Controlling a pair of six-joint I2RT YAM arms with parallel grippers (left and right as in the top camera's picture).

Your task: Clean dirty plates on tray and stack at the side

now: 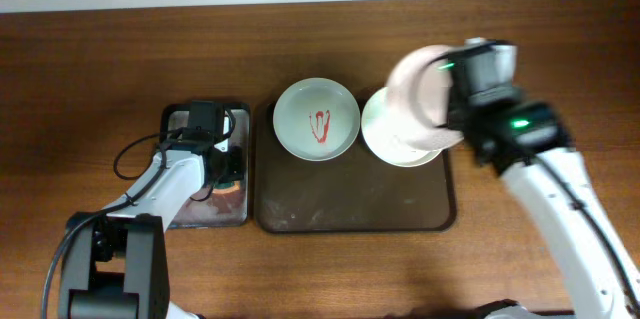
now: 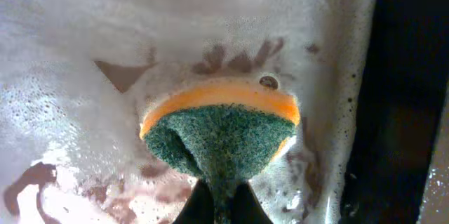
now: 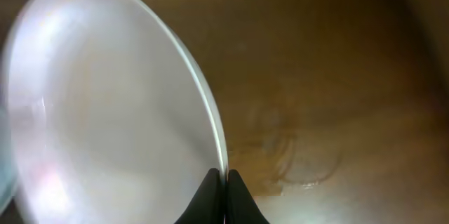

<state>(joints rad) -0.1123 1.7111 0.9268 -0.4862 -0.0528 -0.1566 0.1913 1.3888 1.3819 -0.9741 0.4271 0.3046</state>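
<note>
— Which step?
— Right hand [image 3: 224, 182] pinches a tilted plate [image 3: 105, 112] by its rim above the tray's [image 1: 350, 214] right end, no sauce showing; left hand [image 2: 222, 197] pinches the sponge [image 2: 221, 136]
— Next?
— Likely set it on the table [image 1: 100, 59] beside; the streaked plate [image 1: 317, 119] needs wiping

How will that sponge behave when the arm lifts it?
Probably floppy: the sponge creases where the left gripper pinches it. Likely light, though soaked and dripping, since it sits in suds. Its rough green face should resist slipping.
</note>
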